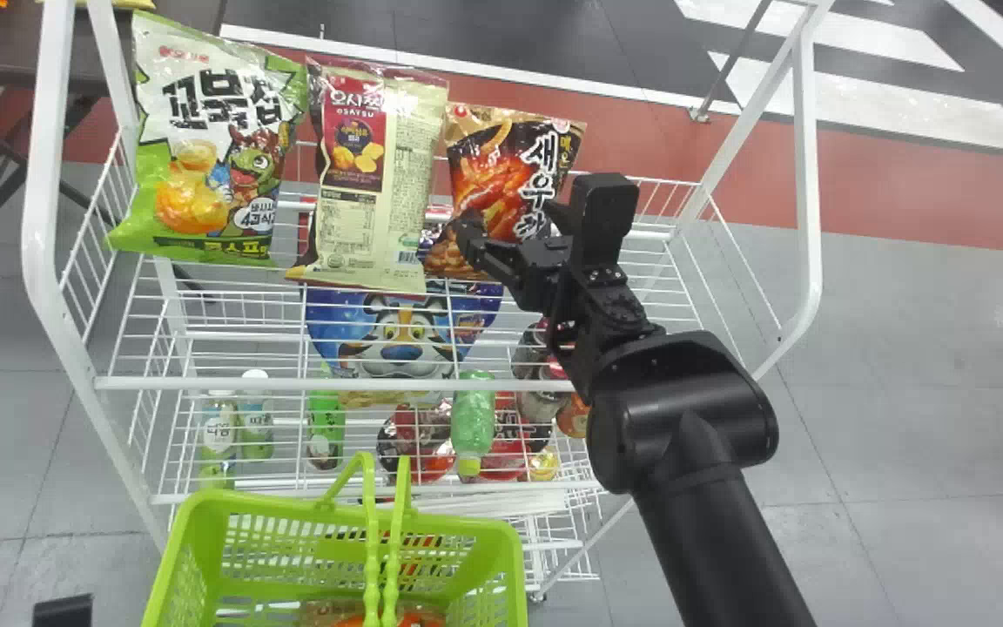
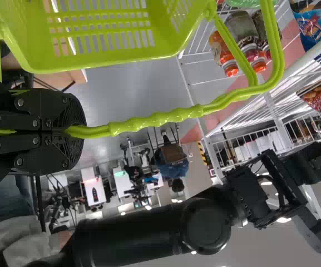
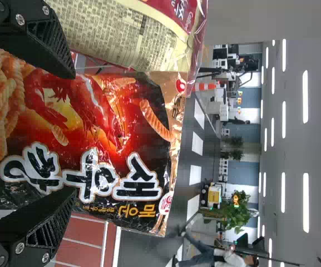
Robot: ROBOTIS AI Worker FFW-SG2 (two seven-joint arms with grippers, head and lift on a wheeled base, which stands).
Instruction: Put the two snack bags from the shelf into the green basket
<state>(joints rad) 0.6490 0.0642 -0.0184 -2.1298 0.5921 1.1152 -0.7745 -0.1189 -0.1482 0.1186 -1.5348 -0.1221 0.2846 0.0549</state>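
Black-and-orange snack bag (image 1: 501, 174): upright on the top tier of the white wire shelf (image 1: 380, 383), between the fingers of the right end effector (image 1: 514, 222). Those fingers are spread apart, one off each side of the bag's face. Can't tell if either one touches it.

Cream-and-maroon bag (image 1: 371, 192): just left of that end effector, right beside the black-and-orange one. Green-and-white bag (image 1: 214, 157): same tier, farther left, upright too.

Below the right end effector, lower in the shelf: blue bag with a tiger face (image 1: 401, 335), down and left. Under it, a green bottle (image 1: 474, 414) with a yellow-green cap, cap end down in the head view. Small bottles (image 1: 220, 435) well off to the left on that level.

Green basket (image 1: 506, 557): well below and left of the right end effector, on the robot's side of the shelf. Orange-and-brown package (image 1: 345, 611) inside, at the bottom.

Left end effector (image 2: 82, 132): clamped on the basket's handle (image 2: 160, 118), fingers together around it.
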